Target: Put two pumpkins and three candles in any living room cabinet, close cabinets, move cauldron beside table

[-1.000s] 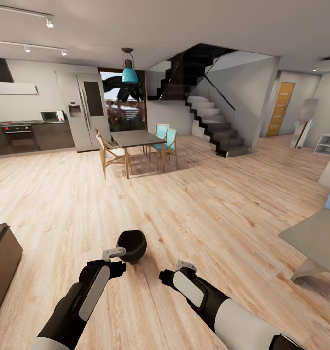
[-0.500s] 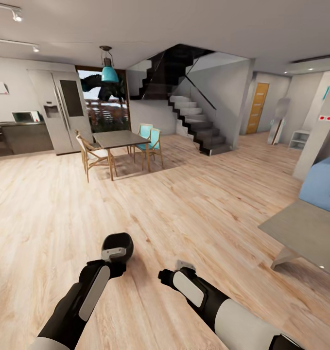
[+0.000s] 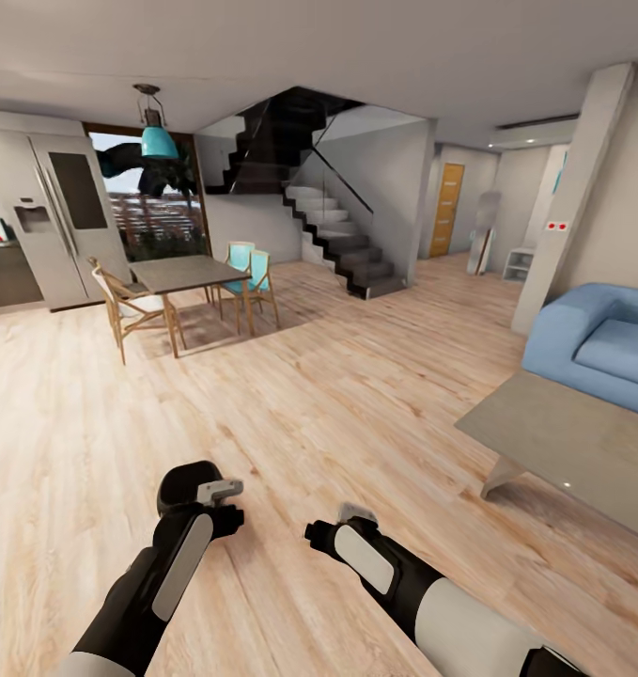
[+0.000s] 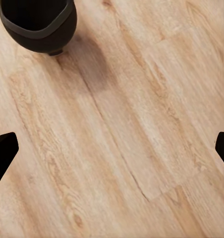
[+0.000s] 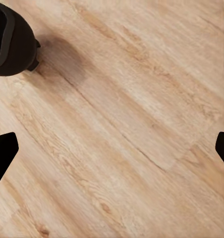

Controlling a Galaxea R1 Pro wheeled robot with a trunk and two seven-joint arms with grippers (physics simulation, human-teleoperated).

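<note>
— Cauldron work, by the look of it: the round black cauldron with its thick rim sits on the pale wooden plank floor, partly behind the left gripper in the head view. No pumpkin or candle is in sight, so the robot seems to be on the last part of the task.

— What are the hands doing?

— Both empty. In the left wrist view the dark finger tips stand at opposite edges, spread wide, with bare floor between them and the cauldron well ahead. The right gripper is the same: tips far apart, nothing held, the cauldron off to one side.

— And the table?

— The low grey rectangular coffee table stands to the robot's right, in front of the light blue sofa, well apart from the cauldron. (The wooden dining table with chairs is farther off, toward the kitchen.)

— So the next move?

— Probably turning further to the right, away from the cauldron, with both grippers empty. Neither gripper is around it yet, so the robot would need to line up and reach down to grasp it.
</note>
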